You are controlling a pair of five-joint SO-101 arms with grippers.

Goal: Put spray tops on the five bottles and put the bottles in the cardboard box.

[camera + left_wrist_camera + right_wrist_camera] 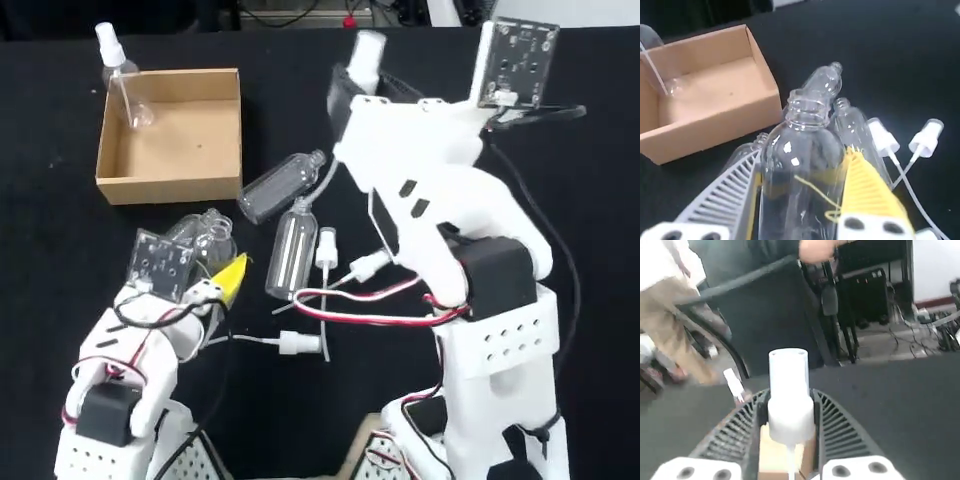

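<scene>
Table (60, 250): left end effector (805, 155) clamps bottle (800, 185); right end effector (788, 395), spray top (788, 367).

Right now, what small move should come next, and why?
Probably bring the spray top in the right fingers over the open neck of the bottle held by the left fingers: that bottle has no top yet.

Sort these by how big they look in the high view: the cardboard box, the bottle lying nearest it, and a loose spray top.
Largest: cardboard box.
Middle: lying bottle.
Smallest: loose spray top.
</scene>
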